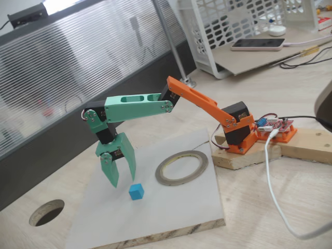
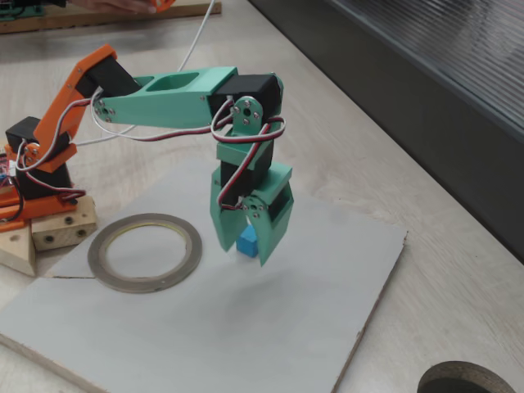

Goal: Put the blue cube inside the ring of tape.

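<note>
On the pale grey board (image 1: 171,207) that lies atop the light wooden counter (image 1: 259,207), a fixed view shows the small bright-blue plastic cube (image 1: 136,192) sitting alone, just beside and a little lower-right of the mint-green two-finger gripper (image 1: 118,179), whose fingers (image 1: 127,162) hang tips-down, spread moderately apart and holding nothing. The flat greyish-tan ring of tape with its yellowish inner rim (image 1: 181,167) lies near the cube, up and to the right, and its wide centre opening frames only bare board. A dark round hole (image 1: 46,212) cut through the counter sits well apart at lower left and is no part of the job. Judging from this, the reach-and-grasp step is in hand: the cube is not yet gripped, so the next move calls for shifting over the cube, lowering until the fingers straddle it, and closing. From the other fixed view, the gripper (image 2: 252,252) hangs low over the board (image 2: 246,344) with the cube (image 2: 248,241) showing between the parted fingers (image 2: 274,229); whether it truly sits inside the gap or merely behind it I cannot tell. The ring of tape (image 2: 145,252) lies to the left, near but apart from the cube, its opening likewise holding nothing.
</note>
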